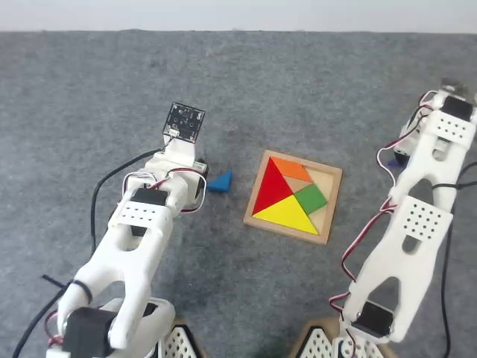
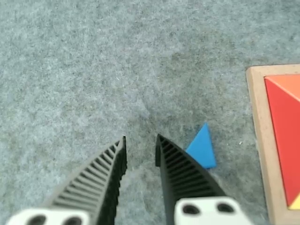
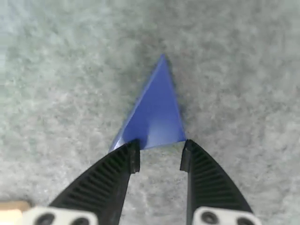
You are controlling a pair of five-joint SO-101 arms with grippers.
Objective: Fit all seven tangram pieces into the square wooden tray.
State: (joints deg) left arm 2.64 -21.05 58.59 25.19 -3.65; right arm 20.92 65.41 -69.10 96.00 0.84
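The square wooden tray [image 1: 329, 221] lies mid-table and holds red [image 1: 270, 189], orange [image 1: 292, 170], green [image 1: 311, 198] and yellow [image 1: 287, 215] pieces; bare wood shows along its right side. A light blue triangle [image 1: 220, 181] lies on the carpet left of the tray. My left gripper [image 2: 140, 139] is open just beside that light blue triangle [image 2: 201, 147], with nothing between its fingers. At the far right, my right gripper [image 3: 160, 146] is open low over a dark blue triangle [image 3: 157, 110], its fingertips straddling the triangle's near edge.
Grey carpet covers the whole table. The tray's wooden rim [image 2: 258, 140] runs close to the light blue triangle. Both arm bases stand at the front edge. Cables hang along both arms. Open carpet stretches behind the tray.
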